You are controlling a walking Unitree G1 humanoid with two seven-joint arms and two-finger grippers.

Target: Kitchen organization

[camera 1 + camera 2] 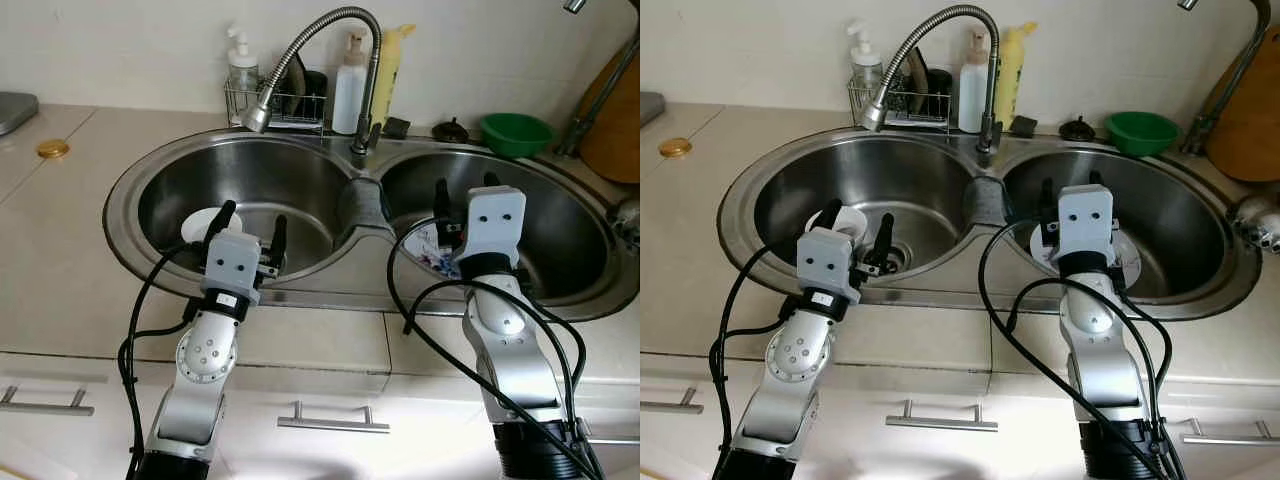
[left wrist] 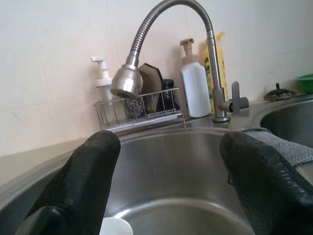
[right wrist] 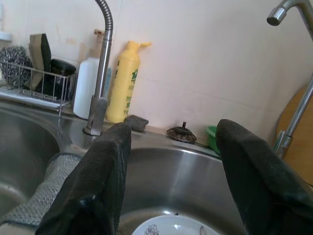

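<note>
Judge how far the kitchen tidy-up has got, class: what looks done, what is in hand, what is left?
Done: nothing looks moved out yet; a white bowl sits in the left basin and a patterned plate in the right basin. In hand: the left gripper hangs open over the bowl, and the right gripper hangs open over the plate, neither holding anything. Left: grasping both items and taking them out of the sink.
</note>
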